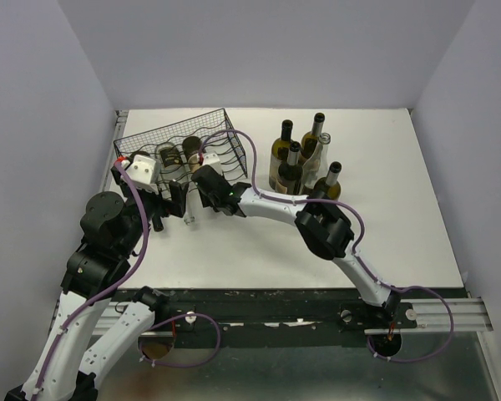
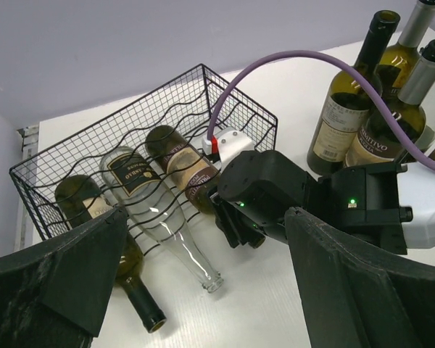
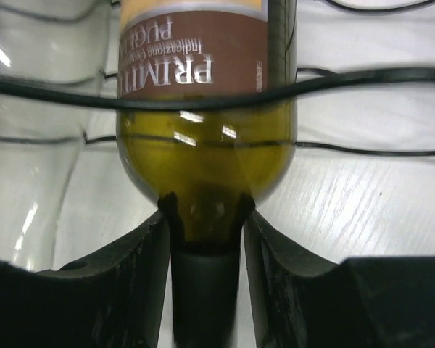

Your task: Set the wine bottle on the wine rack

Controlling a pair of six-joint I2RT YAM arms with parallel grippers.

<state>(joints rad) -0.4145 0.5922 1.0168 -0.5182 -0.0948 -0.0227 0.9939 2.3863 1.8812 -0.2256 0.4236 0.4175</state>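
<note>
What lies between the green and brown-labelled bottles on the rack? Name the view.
A clear glass bottle lies between the green bottle and brown-labelled bottle in the wine rack; left wrist view.

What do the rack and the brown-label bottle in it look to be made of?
The wine rack: thin black wire, likely coated metal, matte. The brown-label bottle: olive-green glass, glossy, see-through with sharp highlights; its label looks like paper.
</note>
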